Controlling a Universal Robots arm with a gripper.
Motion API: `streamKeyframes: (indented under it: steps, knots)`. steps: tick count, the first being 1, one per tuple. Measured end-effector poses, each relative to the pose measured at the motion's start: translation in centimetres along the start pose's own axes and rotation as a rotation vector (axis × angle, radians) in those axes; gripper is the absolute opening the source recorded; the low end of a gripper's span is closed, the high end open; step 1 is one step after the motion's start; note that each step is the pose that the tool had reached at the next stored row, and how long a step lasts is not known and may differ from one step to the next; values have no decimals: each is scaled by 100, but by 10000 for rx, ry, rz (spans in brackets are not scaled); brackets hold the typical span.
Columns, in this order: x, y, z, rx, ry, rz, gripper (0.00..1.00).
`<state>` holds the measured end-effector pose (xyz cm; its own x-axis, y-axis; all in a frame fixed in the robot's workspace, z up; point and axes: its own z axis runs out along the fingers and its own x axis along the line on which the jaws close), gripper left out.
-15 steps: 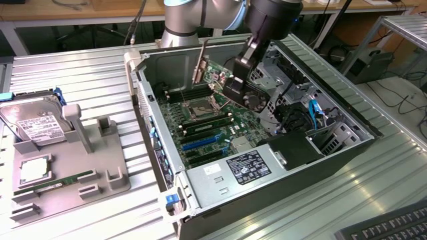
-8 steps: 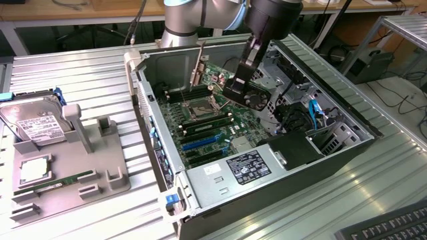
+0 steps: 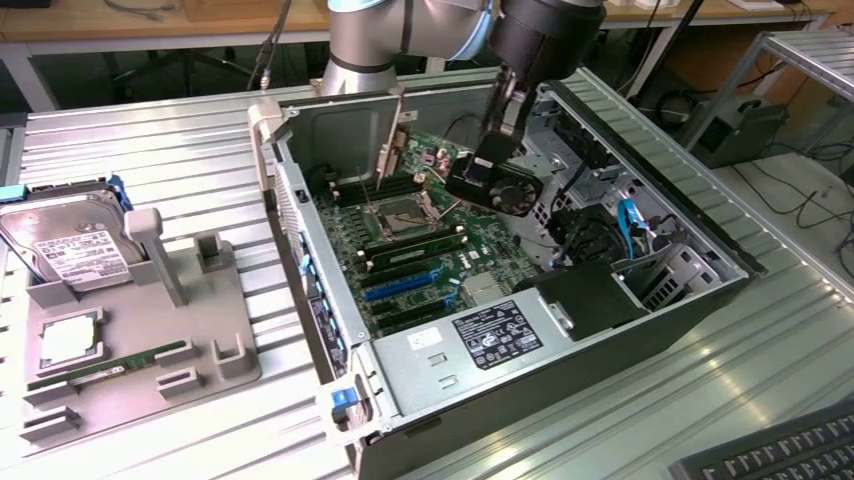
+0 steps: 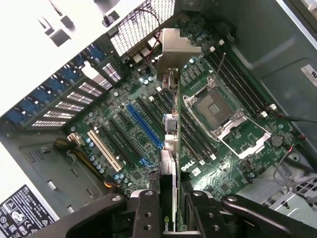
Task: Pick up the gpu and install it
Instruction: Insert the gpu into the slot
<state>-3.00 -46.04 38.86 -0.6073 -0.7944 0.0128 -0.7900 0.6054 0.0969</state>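
Note:
My gripper (image 3: 489, 158) is shut on the gpu (image 3: 505, 188), a dark card with a black fan face and a long silver bracket (image 3: 391, 150) at one end. The card hangs inside the open computer case (image 3: 694, 215), a little above the motherboard (image 3: 441, 235) near the CPU socket (image 3: 400, 215). The wrist view has the gpu (image 4: 170, 134) edge-on between my fingers (image 4: 147, 213). Its bracket (image 4: 179, 44) points toward the case's rear wall. Below the card lie the blue expansion slot (image 4: 143, 126) and the CPU socket (image 4: 223, 114).
A grey parts tray (image 3: 200, 330) at the exterior view's left holds a silver hard drive (image 3: 74, 250), a green RAM stick (image 3: 114, 362) and a CPU (image 3: 67, 340). The power supply (image 3: 494, 335) fills the case's near end. Cables and a drive cage (image 3: 587, 190) crowd its right side.

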Motion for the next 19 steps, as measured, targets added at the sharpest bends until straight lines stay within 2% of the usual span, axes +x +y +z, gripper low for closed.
streamKeyframes:
  steps: [4,10,14,19]
  knots:
    - [0,0,0,28,-67,-477,26]
    - [0,0,1,118,-228,-1210,26]
    - [0,0,4,201,-240,-1797,26]
    - [0,-2,14,297,-229,-2651,26]
